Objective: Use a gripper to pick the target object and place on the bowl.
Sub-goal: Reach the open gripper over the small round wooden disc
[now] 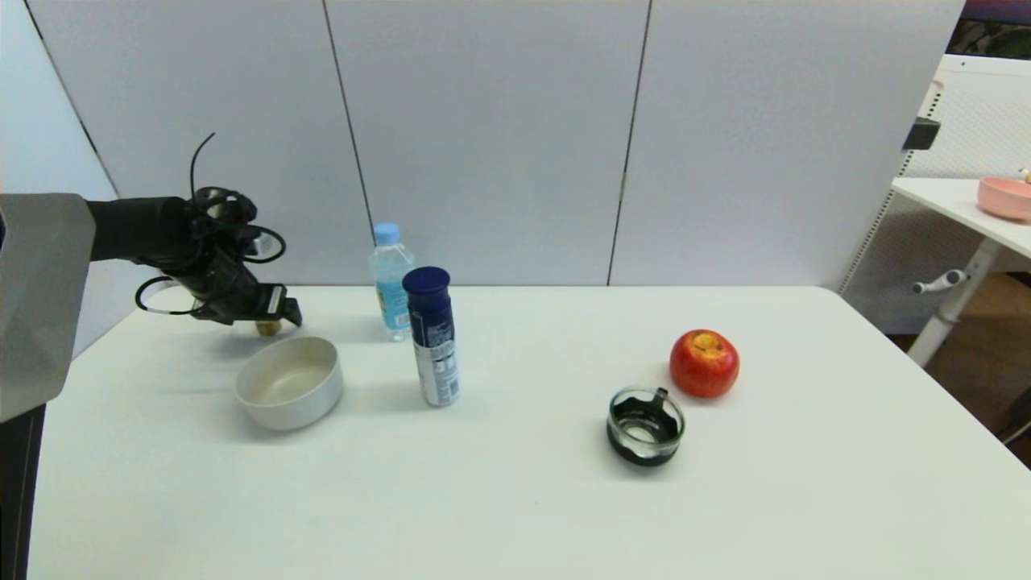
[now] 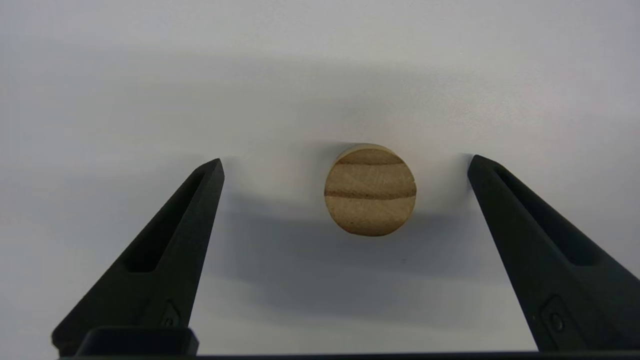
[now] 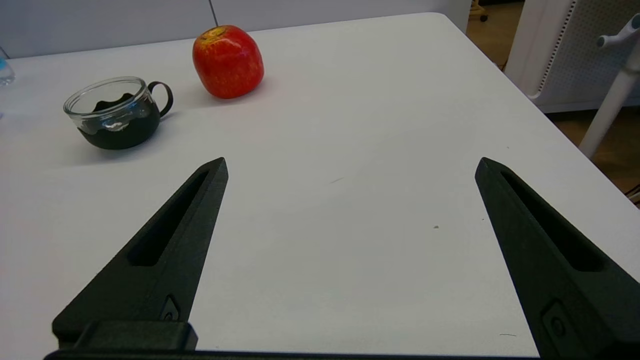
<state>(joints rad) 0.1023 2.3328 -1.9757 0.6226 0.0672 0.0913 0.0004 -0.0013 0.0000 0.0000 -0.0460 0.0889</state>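
Note:
The target object, a small tan wooden cylinder (image 2: 370, 190), stands on the white table between the two spread fingers of my left gripper (image 2: 345, 165), touching neither. In the head view it (image 1: 268, 328) shows just under the left gripper (image 1: 278, 316), at the far left of the table, right behind the cream bowl (image 1: 290, 381). The left gripper is open and points down at the table. The bowl is empty. My right gripper (image 3: 350, 165) is open and empty over the bare near-right part of the table; it does not show in the head view.
A water bottle (image 1: 391, 280) and a dark blue spray can (image 1: 432, 337) stand right of the bowl. A black-bottomed glass cup (image 1: 644, 424) and a red apple (image 1: 704, 363) sit mid-right. A pink bowl (image 1: 1005, 197) is on a side table.

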